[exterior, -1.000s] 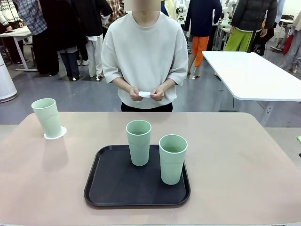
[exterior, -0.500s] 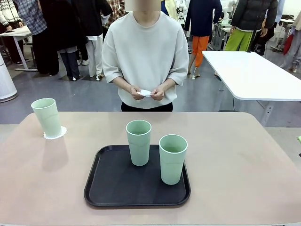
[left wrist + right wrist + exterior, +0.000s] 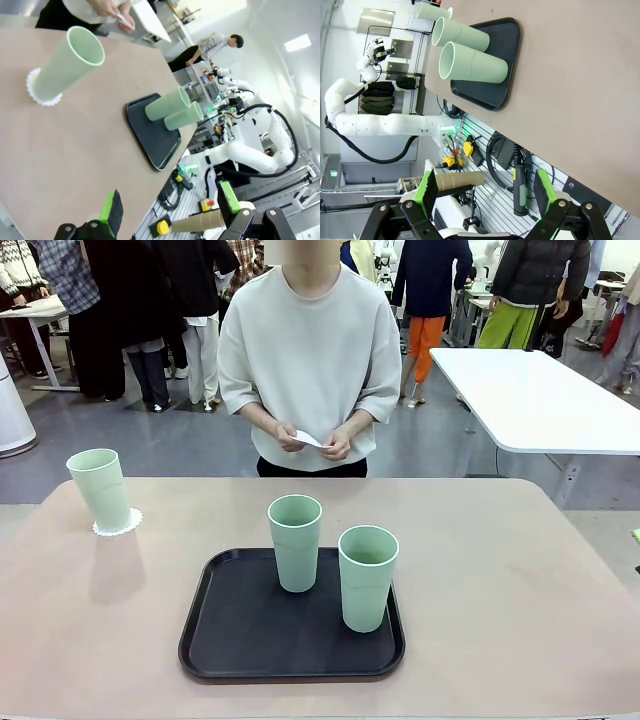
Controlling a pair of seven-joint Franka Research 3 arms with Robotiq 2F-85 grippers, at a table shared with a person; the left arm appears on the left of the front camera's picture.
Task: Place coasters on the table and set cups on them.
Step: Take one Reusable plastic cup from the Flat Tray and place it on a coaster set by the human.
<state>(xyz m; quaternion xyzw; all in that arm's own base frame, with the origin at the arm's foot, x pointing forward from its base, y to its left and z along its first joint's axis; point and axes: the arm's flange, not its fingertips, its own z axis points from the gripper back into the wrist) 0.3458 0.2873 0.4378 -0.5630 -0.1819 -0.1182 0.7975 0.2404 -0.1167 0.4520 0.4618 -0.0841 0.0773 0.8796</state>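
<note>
Tall mint cup point(image 3: 100, 488) on lacy coaster point(image 3: 133, 523)

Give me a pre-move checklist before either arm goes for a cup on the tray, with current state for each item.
1. Left gripper open and empty: ok.
2. Right gripper open and empty: ok.
3. Far-left cup seated upright on its coaster on the table: ok.
4. Rear cup and front cup upright and apart on the black tray: ok.
5. Free coaster laid on the table for the next cup: not ok. The person's hands hold a white piece beyond the far edge.
6. Number of coasters in that hold: cannot tell.
</note>
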